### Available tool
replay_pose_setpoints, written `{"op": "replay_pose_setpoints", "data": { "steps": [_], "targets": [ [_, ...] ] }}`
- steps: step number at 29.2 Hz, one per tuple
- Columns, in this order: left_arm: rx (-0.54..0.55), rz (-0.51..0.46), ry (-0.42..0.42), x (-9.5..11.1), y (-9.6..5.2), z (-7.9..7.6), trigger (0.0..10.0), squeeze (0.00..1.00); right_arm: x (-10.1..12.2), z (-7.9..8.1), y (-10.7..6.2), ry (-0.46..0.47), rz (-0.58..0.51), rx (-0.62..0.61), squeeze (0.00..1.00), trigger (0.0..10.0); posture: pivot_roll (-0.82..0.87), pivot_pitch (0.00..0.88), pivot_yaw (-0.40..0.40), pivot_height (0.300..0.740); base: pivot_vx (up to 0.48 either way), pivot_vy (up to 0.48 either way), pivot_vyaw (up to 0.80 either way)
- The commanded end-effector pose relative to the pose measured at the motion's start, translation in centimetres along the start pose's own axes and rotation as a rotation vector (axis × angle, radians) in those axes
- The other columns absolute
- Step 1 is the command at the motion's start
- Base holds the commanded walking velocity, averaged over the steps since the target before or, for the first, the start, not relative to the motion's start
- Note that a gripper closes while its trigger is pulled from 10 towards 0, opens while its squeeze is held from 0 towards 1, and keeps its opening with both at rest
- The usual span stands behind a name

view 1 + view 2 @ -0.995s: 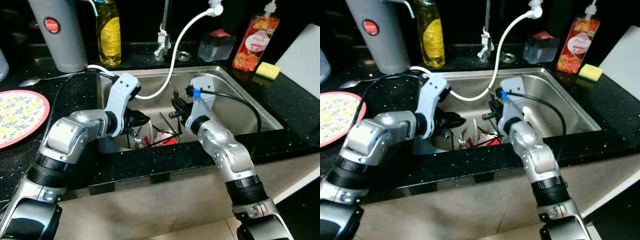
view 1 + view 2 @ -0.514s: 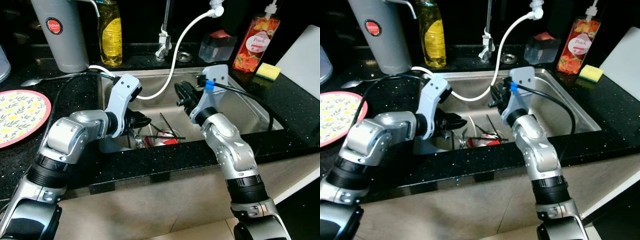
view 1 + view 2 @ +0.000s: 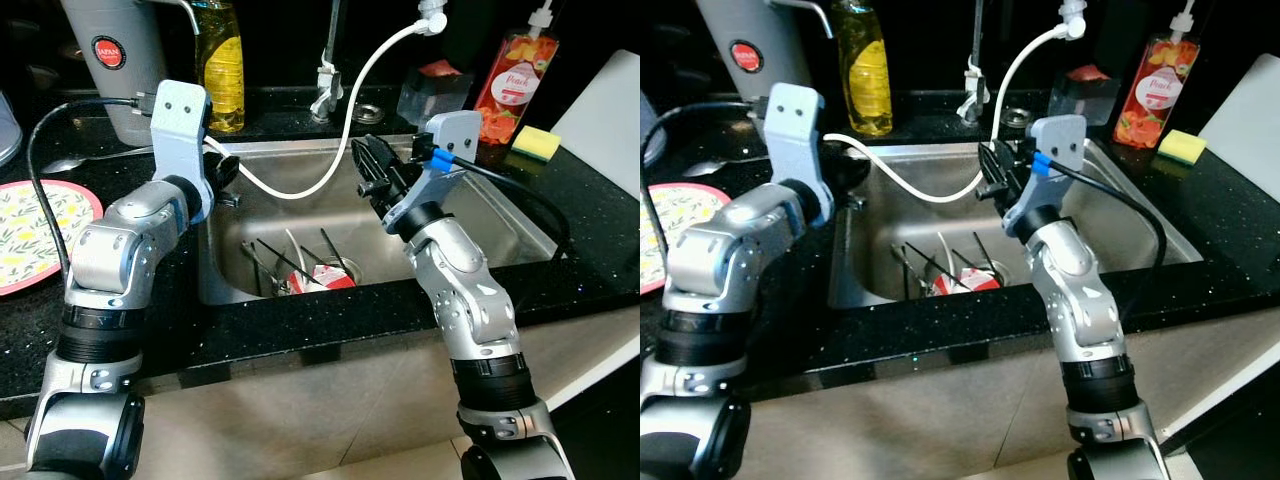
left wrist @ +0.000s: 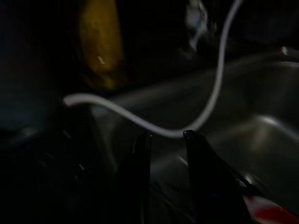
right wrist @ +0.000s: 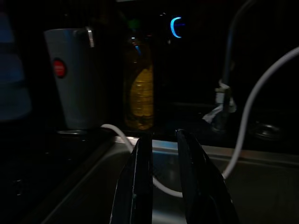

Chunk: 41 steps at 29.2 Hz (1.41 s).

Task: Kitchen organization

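Observation:
The steel sink point(image 3: 520, 235) holds several dark utensils point(image 3: 290, 260) and a red and white item point(image 3: 325, 277) by the drain. My left gripper point(image 4: 166, 135) is raised over the sink's left rim, its fingers apart with nothing between them. A white hose point(image 3: 345, 115) loops in front of it. My right gripper point(image 3: 368, 162) hovers above the middle of the basin and points toward the back left. Its fingers point(image 5: 140, 177) stand apart with a clear gap between them and hold nothing.
On the back counter stand a grey jug point(image 3: 125, 70), a yellow soap bottle point(image 3: 218, 65), the faucet point(image 3: 325, 85), a clear container point(image 3: 432, 90) and a peach soap bottle point(image 3: 510, 85). A floral plate point(image 3: 35, 235) and spoon point(image 3: 65, 162) lie left. A yellow sponge point(image 3: 537, 142) and white board point(image 3: 610, 110) sit right.
Both grippers have risen out of the basin. The left arm swung up to the left rim. The right gripper lifted away from the utensils toward the back.

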<state>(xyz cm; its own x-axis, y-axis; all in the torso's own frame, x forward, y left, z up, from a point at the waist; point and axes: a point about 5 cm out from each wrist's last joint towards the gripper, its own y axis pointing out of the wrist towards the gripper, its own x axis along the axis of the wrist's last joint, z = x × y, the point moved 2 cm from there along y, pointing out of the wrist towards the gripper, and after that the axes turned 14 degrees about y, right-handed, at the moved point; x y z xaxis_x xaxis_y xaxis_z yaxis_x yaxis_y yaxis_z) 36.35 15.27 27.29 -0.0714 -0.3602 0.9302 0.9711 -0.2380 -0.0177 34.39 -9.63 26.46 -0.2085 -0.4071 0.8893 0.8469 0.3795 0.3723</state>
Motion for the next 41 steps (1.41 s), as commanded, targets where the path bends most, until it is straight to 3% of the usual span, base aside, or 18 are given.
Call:
{"op": "replay_pose_setpoints", "data": {
  "steps": [1,5,6,8,9,11,12,14,16,24,33,37,38,39,41],
  "targets": [
    [0.055,0.018,0.039,-0.1,0.1,0.7,10.0,0.0,0.4,0.2,0.1,-0.001,-0.016,0.012,0.0,10.0,0.06,0.0,-0.037,0.74,0.0,0.0,0.0],
    [0.119,0.241,0.077,-3.0,0.5,1.4,10.0,0.0,0.4,0.2,0.0,0.002,-0.016,0.011,0.0,10.0,0.06,0.0,-0.037,0.74,0.0,0.0,0.0],
    [0.132,0.393,0.083,-4.9,0.2,1.8,10.0,0.0,0.3,0.1,0.0,0.004,-0.015,0.008,0.0,10.0,0.06,0.0,-0.034,0.74,0.0,0.0,0.0],
    [0.144,0.435,0.1,-5.4,0.1,2.0,10.0,0.0,0.3,0.1,0.0,0.004,-0.015,0.007,0.0,10.0,0.06,0.0,-0.034,0.74,0.0,0.0,0.0],
    [0.168,0.524,0.161,-6.7,-0.3,2.4,10.0,0.0,0.3,0.1,0.0,0.006,-0.015,0.005,0.0,10.0,0.06,0.0,-0.034,0.74,0.0,0.0,0.0],
    [0.198,0.558,0.268,-7.3,-0.7,2.7,10.0,0.0,0.3,0.0,-0.1,0.008,-0.016,0.0,0.0,10.0,0.06,0.0,-0.034,0.74,0.0,0.0,0.0],
    [0.198,0.558,0.268,-7.3,-0.7,2.7,10.0,0.0,0.3,0.0,-0.1,0.008,-0.016,0.0,0.0,10.0,0.06,0.0,-0.034,0.74,0.0,0.0,0.0],
    [0.266,0.616,0.45,-8.0,-1.1,3.7,10.0,0.0,0.3,-0.1,-0.1,0.011,-0.016,-0.004,0.0,10.0,0.06,0.0,-0.032,0.74,0.0,0.0,0.0],
    [0.342,0.713,0.581,-9.0,-1.7,4.9,10.0,0.0,0.3,-0.2,-0.1,0.017,-0.017,-0.008,0.0,10.0,0.07,0.0,-0.034,0.74,0.0,0.0,0.0],
    [0.394,0.772,0.626,-9.5,-2.2,5.8,10.0,0.0,0.3,-0.3,0.0,0.02,-0.018,-0.01,0.0,10.0,0.07,0.0,-0.034,0.74,0.0,0.0,0.0],
    [0.453,0.843,0.532,-10.4,-3.1,7.5,10.0,0.0,0.2,-0.4,0.0,0.027,-0.018,-0.015,0.0,10.0,0.07,0.0,-0.035,0.74,0.0,0.0,0.0],
    [0.463,0.852,0.534,-10.4,-3.2,7.8,10.0,0.0,0.3,-0.4,0.0,0.028,-0.02,-0.016,0.0,10.0,0.07,0.0,-0.035,0.74,0.0,0.0,0.0],
    [0.467,0.856,0.534,-10.5,-3.2,7.9,8.4,0.0,0.3,-0.4,0.0,0.029,-0.02,-0.017,0.0,10.0,0.07,0.0,-0.035,0.74,0.0,0.0,0.0],
    [0.469,0.855,0.544,-10.5,-3.2,7.9,0.0,0.0,0.3,-0.5,0.0,0.03,-0.02,-0.018,0.0,10.0,0.07,0.0,-0.035,0.74,0.0,0.0,0.0],
    [0.472,0.855,0.55,-10.5,-3.2,8.0,0.0,0.0,0.3,-0.5,0.1,0.03,-0.02,-0.018,0.0,10.0,0.07,0.0,-0.036,0.74,0.0,0.0,0.0]
  ]
}}
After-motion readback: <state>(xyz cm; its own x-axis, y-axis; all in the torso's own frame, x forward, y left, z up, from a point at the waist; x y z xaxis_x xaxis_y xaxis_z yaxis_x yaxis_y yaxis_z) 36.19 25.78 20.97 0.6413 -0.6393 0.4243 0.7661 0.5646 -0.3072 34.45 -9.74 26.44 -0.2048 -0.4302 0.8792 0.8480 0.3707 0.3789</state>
